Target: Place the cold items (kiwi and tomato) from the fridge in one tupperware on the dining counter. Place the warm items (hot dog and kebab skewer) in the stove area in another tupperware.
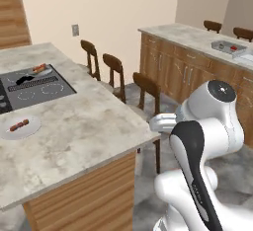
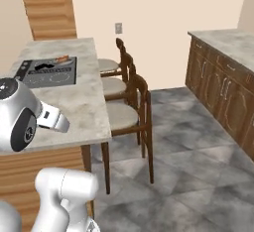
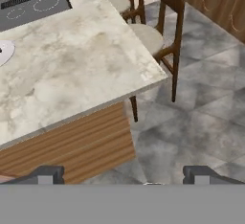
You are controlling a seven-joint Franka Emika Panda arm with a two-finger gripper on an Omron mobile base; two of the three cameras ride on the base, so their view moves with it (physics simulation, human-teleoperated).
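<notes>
Looking from the left base view, a marble-topped island point(image 1: 84, 131) with wood-slat sides fills the left of the room, a dark cooktop point(image 1: 34, 89) set into it. A hot dog point(image 1: 39, 68) lies at the cooktop's far edge beside a black utensil, and a kebab skewer point(image 1: 19, 125) rests on a white plate point(image 1: 20, 127) nearer the front. Three wooden chairs point(image 1: 147, 89) line the island's far side. A second counter point(image 1: 197, 37) over wooden cabinets runs along the right wall, carrying a grey tupperware point(image 1: 228, 48).

From the right base view, the same island point(image 2: 87, 112) sits left, chairs point(image 2: 130, 97) tucked against it, grey tiled floor point(image 2: 198, 166) beyond, cabinets point(image 2: 223, 92) at right.

In the hand view, the gripper point(image 3: 124, 174) hangs with its fingers spread wide, holding nothing, above the floor by the island's corner point(image 3: 153, 77); one chair point(image 3: 165, 7) stands just past it.
</notes>
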